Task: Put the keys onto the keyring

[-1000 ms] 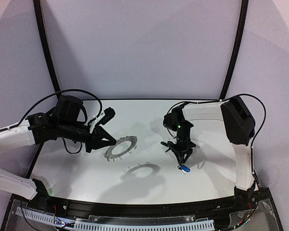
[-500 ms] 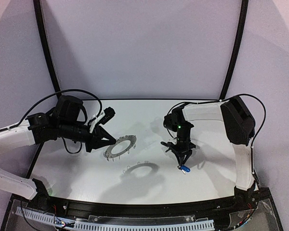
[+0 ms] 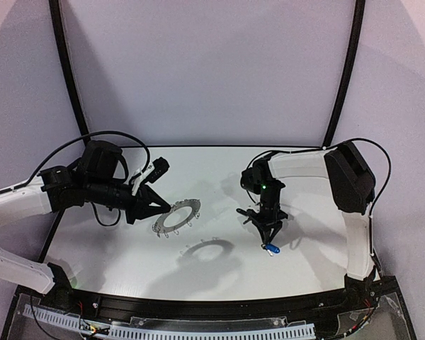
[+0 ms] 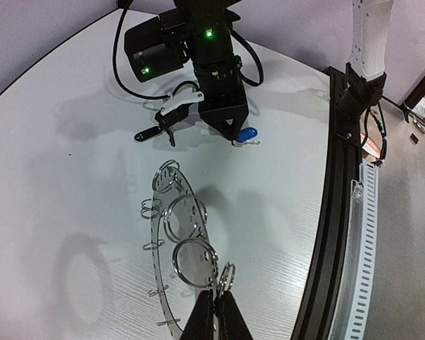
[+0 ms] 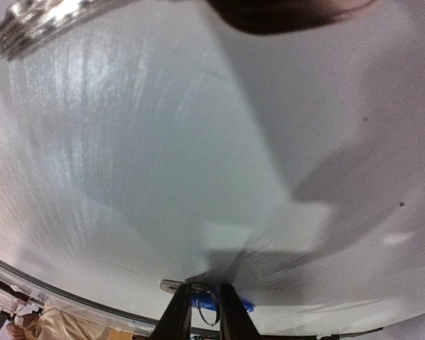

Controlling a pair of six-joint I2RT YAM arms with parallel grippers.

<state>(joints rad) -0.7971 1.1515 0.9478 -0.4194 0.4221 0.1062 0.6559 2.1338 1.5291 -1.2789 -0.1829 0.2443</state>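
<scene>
My left gripper is shut on the rim of the keyring, a flat grey disc with wire loops, and holds it tilted above the white table. In the left wrist view its fingers pinch the keyring beside two large wire rings. My right gripper points down, its fingers closed on the blue key, which is at the table surface. In the right wrist view the blue key and a thin wire loop sit between the fingertips of that gripper. A black camera mount sits next to the right gripper.
The keyring's shadow falls on the table in front of it. A black rail runs along the table's near edge and also shows in the left wrist view. Cables hang off both arms.
</scene>
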